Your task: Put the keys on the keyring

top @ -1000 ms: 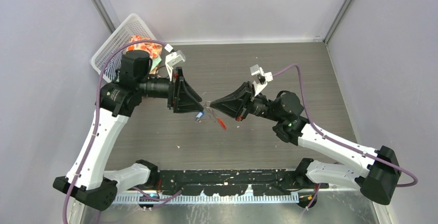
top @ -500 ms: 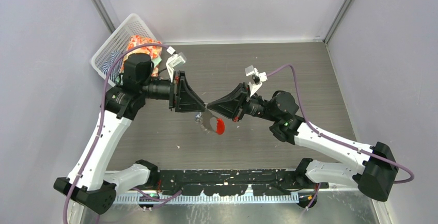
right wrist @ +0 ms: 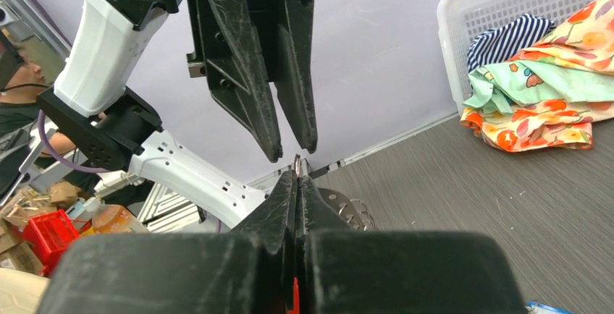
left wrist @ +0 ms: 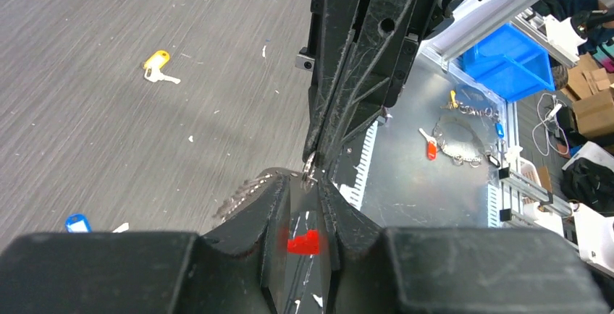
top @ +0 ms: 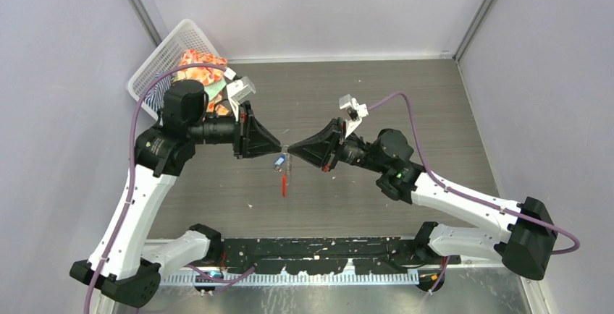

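The right gripper is clamping shut on the metal loop of the keyring, holding it in the air with the rest dangling under its tips. The left gripper is facing it tip to tip, fingers parted a crack, gripping nothing I can make out. Neither key is threaded: the blue key and yellow key are lying on the table below the hands. Next, probably, the left is closing on the keyring. Bare table is showing all round the tips; the basket is sitting well behind the left wrist.

The red-tagged keyring hangs above the bench; the blue key and yellow key lie there, well apart.
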Motion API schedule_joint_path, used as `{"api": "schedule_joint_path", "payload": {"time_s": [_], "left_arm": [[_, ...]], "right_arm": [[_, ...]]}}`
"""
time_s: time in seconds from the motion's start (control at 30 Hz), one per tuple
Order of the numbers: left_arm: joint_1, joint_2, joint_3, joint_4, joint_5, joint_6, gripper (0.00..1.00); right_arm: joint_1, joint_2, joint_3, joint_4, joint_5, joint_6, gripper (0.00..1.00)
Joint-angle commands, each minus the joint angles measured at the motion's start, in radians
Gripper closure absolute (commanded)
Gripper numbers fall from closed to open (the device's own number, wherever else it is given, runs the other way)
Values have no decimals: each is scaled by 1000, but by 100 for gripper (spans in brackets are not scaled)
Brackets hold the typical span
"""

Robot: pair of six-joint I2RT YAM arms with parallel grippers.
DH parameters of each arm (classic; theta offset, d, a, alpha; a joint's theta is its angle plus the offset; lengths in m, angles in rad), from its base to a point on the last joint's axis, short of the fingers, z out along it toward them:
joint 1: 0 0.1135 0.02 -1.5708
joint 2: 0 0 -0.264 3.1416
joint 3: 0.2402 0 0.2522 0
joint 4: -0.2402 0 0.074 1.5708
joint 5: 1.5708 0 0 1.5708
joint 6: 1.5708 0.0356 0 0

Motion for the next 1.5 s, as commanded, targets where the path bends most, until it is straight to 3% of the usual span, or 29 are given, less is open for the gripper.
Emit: {"api": "schedule_joint_path", "payload": {"time_s": [0.0,0.67,0.87,1.0,1.17,1.33,1.47], "left_arm": [[3,-31,-1,7,22,-22,78],[3,-30,-77,104,61,-118,79],[3,-45,-110,146,71,-142,86],[3,-52,-111,150,69,-150,99],[3,-71,-107,170,56,-148,99],[3,-39,-56,62,113,-67,99],[2,19,27,-155,121,148,99]], "right_arm": [[11,-32,32,48,42,-29,99],[14,-9,38,66,33,-10,99],[15,4,37,86,30,6,99],[17,4,34,88,30,11,99],[19,-1,40,53,23,7,99],[18,-29,112,-155,-17,-73,82],[14,-20,256,-446,-126,-197,65]]}}
